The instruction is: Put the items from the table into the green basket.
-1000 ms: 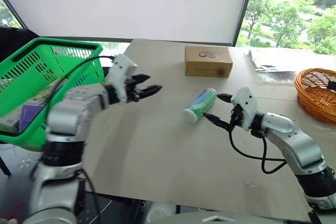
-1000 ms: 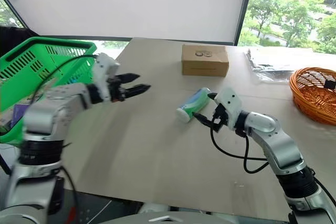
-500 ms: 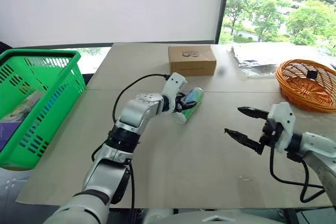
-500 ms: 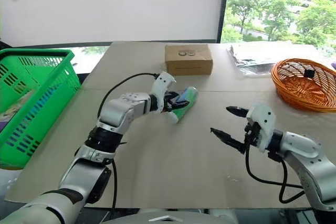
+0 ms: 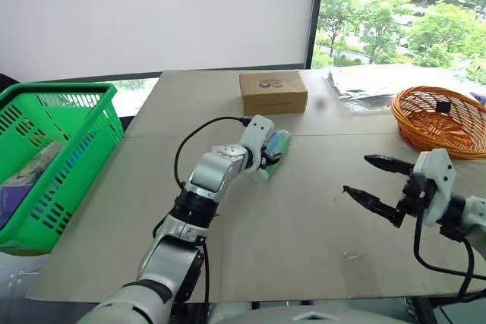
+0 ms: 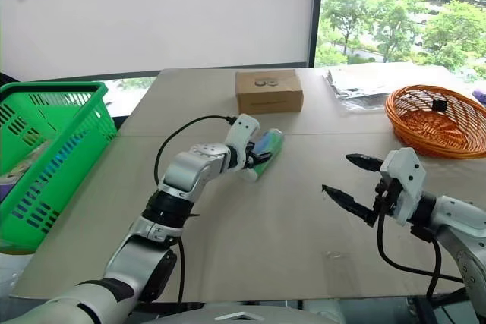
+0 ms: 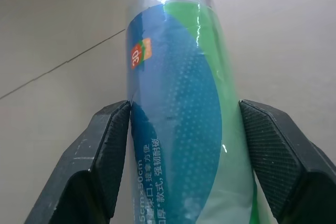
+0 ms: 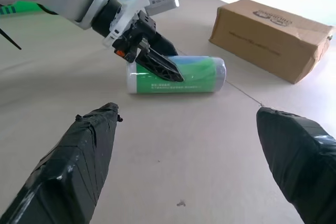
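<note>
Lying on its side at the middle of the bench (image 5: pixel 304 248), the roll of bags sits just below the seam line, its long axis slanting toward the upper right; the left gripper (image 7: pixel 184 129) straddles it, one black finger (image 7: pixel 107 150) on each flank of the wrapper, and in the left wrist view both pads sit right at the roll's sides, though whether they are pressing it I cannot tell; the roll rests on the bench, not lifted; the right gripper (image 5: pixel 377 181) hangs over bare bench at the lower right of the frame, well apart from the roll, its fingers (image 8: pixel 84 156) released and spread wide with nothing between them; the green basket (image 5: pixel 91 142) stands off the bench's edge at the far left of the frame, with a purple pack (image 5: pixel 11 201) and other packaged goods inside it; a cardboard box (image 5: pixel 273 92) sits at the upper middle, just beyond the roll and apart from it; an orange wicker basket (image 5: pixel 414 123) stands at the upper right, with a clear plastic wrapper (image 5: pixel 364 81) beside it.
</note>
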Robot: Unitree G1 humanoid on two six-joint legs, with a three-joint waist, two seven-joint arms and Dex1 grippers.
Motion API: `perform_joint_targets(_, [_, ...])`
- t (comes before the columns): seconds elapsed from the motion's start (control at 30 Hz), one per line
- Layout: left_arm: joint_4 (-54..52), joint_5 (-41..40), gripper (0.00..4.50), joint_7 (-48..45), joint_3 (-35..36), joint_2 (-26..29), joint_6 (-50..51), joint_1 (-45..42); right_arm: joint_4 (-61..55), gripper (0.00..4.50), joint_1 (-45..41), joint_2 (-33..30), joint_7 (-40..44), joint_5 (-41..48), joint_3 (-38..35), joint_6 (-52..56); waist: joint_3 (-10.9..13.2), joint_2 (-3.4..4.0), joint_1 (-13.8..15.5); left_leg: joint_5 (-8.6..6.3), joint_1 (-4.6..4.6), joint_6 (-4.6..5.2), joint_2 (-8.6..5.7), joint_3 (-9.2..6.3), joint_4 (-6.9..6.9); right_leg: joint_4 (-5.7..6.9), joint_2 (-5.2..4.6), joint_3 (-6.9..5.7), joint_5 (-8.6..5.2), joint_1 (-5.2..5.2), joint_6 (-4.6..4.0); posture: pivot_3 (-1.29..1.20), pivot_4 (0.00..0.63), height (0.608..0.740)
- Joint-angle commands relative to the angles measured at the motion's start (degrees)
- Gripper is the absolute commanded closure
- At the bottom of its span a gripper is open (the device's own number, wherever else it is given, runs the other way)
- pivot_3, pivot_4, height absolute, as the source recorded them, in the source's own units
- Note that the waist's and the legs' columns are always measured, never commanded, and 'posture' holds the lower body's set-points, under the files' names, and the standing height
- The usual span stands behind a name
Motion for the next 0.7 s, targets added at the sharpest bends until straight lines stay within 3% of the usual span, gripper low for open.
perform_joint_targets(0.03, [1.2, 0.3, 2.06, 1.7, 0.4, -0.4, 4.2, 3.6, -0.6, 0.0, -1.3, -0.6, 0.3, 0.1, -1.2, -1.2, 0.0, 0.0, -0.3, 0.0, 0.1, 0.0, 0.0, 0.0, -0.04, 0.0, 0.04, 0.04, -0.01, 0.05, 0.0, -0.07, 0.0, 0.74])
perform_joint_targets(0.07, [0.9, 0.3, 2.49, 2.0, 0.6, -0.7, 4.5, 4.0, -0.5, 0.0, -1.5, -0.6, 0.4, 0.2, -1.2, -1.1, 0.0, 0.0, -0.6, 0.0, 0.25, 0.0, 0.02, -0.01, -0.07, 0.0, 0.08, 0.05, -0.03, 0.15, -0.01, -0.07, 0.0, 0.74])
perform_joint_targets(0.2, [1.2, 0.5, 2.86, 3.4, 1.5, -2.0, 5.2, 4.8, -0.4, 0.0, -1.7, -0.4, 0.9, -1.1, 0.6, -1.9, 0.0, 0.01, -0.9, -0.01, 0.58, -0.02, 0.03, 0.0, -0.19, -0.07, 0.08, 0.08, -0.07, 0.42, 0.01, -0.07, 0.0, 0.74])
perform_joint_targets(0.43, [0.8, 0.7, 2.91, 3.0, 1.1, -1.4, 3.8, 5.4, -1.1, 0.0, -1.3, 0.3, 0.2, -1.3, 1.2, -2.1, -0.1, 0.04, -0.9, -0.04, 0.69, 0.0, 0.04, -0.04, -0.25, -0.54, -0.02, 0.01, -0.16, 0.77, -0.12, -0.07, 0.0, 0.74])
perform_joint_targets(0.7, [-4.0, -2.8, 2.91, 2.3, 7.4, -2.1, 1.1, 2.3, -1.1, 0.0, -2.8, 1.3, -0.2, -1.5, 2.9, -2.1, 0.2, -0.01, -0.8, -0.06, 0.63, 0.01, 0.03, -0.2, -0.27, -0.56, -0.23, 0.03, -0.17, 0.75, -0.14, -0.05, 0.0, 0.74])
